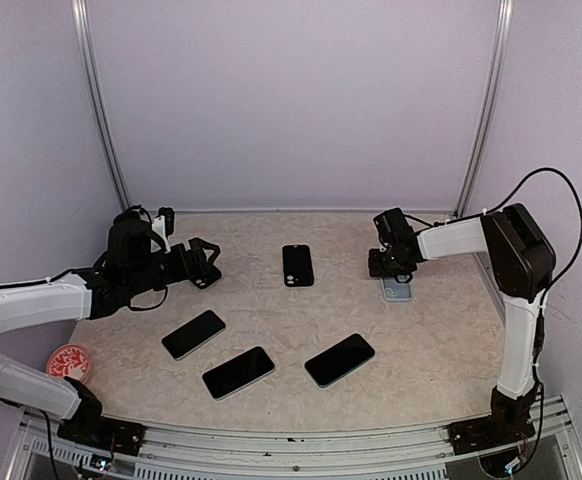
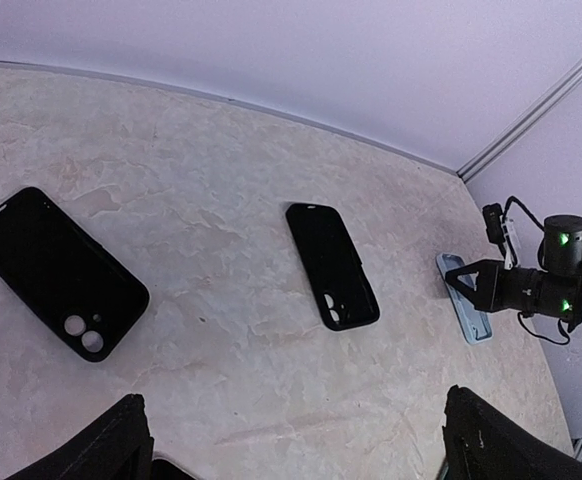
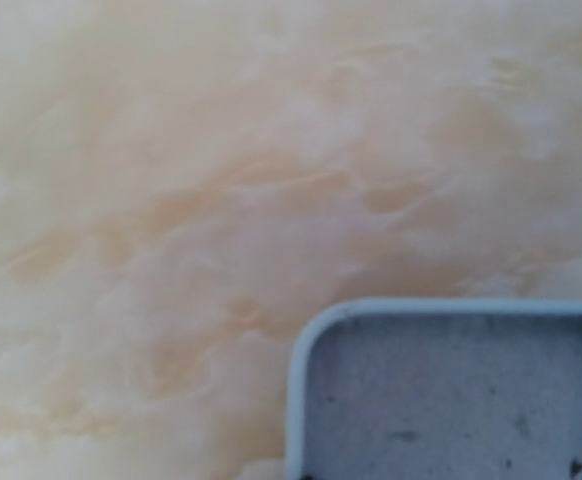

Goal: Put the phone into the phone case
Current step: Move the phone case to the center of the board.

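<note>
A light-blue phone case (image 1: 399, 291) lies open side up at the right of the table, and my right gripper (image 1: 382, 267) is low over its far end. The right wrist view shows only one corner of this case (image 3: 451, 390) and no fingers. The case (image 2: 468, 316) and the right gripper (image 2: 471, 283) also show in the left wrist view. Three black phones (image 1: 193, 333) (image 1: 238, 371) (image 1: 339, 360) lie screen up at the front. My left gripper (image 1: 203, 266) is open and empty at the left, its fingers (image 2: 111, 445) spread wide.
A black case (image 1: 297, 265) lies at centre back and also shows in the left wrist view (image 2: 332, 265). Another black case (image 2: 61, 272) lies near the left gripper. A red-and-white disc (image 1: 69, 362) sits at the table's left front edge.
</note>
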`<state>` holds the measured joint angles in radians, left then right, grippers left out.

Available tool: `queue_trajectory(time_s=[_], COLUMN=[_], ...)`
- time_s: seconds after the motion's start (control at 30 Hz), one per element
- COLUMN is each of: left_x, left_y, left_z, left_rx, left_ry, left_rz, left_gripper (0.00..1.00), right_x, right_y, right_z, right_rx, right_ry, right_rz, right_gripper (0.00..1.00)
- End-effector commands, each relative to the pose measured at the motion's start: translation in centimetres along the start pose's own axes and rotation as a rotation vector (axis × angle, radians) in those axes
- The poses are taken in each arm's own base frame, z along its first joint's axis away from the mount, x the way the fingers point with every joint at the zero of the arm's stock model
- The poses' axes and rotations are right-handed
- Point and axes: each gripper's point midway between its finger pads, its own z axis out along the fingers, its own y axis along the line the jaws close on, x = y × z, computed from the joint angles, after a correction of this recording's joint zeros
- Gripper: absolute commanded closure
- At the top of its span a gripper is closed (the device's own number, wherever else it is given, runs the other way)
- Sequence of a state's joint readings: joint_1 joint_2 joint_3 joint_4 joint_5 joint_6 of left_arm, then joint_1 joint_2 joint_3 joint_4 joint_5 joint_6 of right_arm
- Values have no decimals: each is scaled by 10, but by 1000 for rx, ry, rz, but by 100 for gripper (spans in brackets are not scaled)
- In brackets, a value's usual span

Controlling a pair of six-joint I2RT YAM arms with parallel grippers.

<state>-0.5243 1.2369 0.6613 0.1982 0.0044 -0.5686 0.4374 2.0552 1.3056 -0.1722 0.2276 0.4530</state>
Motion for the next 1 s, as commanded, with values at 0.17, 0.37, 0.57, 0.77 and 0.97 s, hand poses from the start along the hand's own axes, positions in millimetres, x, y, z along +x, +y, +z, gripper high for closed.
queue_trajectory(time_s=[0.17,0.37,0.57,0.77,0.97], left_x=[0,1,2,3,5], left_y=[-6,-6,-7,-8,-9], left_z=[-4,-5,-5,-5,-4], left_rx=[38,38,44,53,61], left_ry=[-15,-16,-12,-8,-4], left_rz=[-7,-9,-11,-14,-18], left_gripper=[1,1,1,1,1], right_x=[0,3,31,52,69], right_y=[47,66,88,82,81], right_z=[-15,-39,-56,-67,-84], right_rx=[-122,-190,-301,-312,-321], right_ry=[-4,-35,-1,25,65], right_rz=[-340,-575,-776,-902,-974], right_gripper=[100,100,100,100,100])
